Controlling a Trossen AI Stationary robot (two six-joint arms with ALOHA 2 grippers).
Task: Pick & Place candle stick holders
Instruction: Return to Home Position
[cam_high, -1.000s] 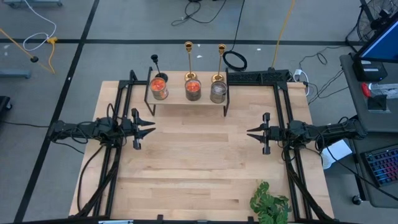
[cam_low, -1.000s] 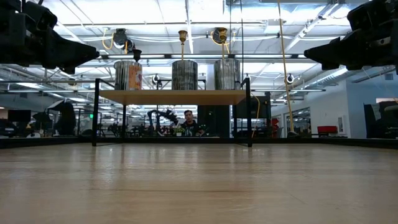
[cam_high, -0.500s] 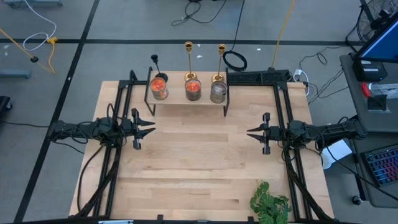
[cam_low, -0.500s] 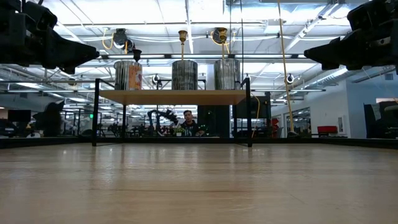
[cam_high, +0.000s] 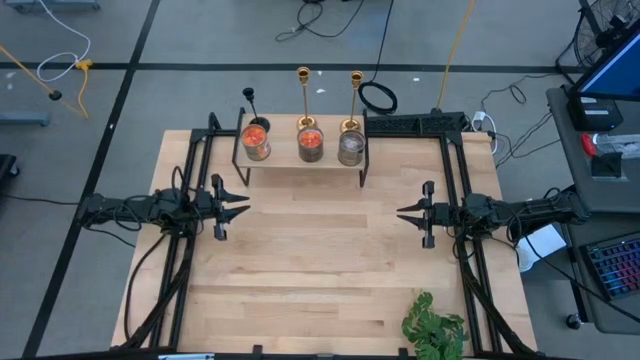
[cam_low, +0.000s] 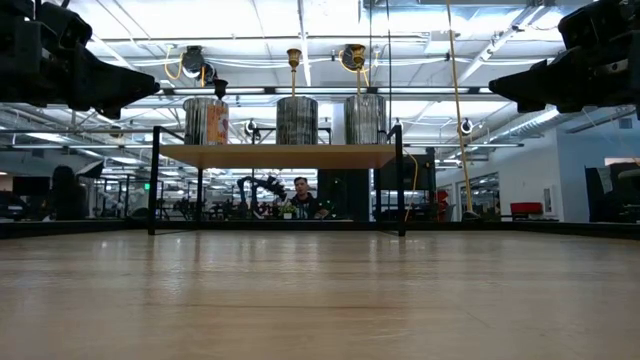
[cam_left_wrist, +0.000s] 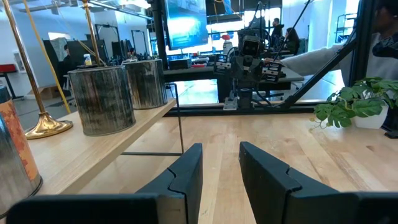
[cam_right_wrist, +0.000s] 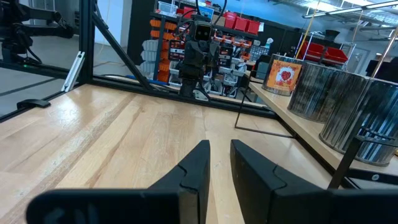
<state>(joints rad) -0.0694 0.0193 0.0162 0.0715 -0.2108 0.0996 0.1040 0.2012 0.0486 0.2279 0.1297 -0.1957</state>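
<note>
No arm movement since before — left gripper (cam_high: 245, 205), right gripper (cam_high: 401, 214) narrowly parted, empty, well apart from candle stick holders (cam_high: 303, 75).

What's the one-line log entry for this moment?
left claw: open, empty, left side | right claw: open, empty, right side | shelf: three candle jars, three candlesticks

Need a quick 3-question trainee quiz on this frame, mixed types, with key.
1. How many candlesticks are in view?
2. True or false: the left pincer grips one.
3. Where is the plant? A) by the edge opposite the shelf, on the right arm's side B) between the pincers C) under the left arm.
Key: 1) three: two gold, one black. 2) false; it and the right pincer are open and empty. 3) A.
</note>
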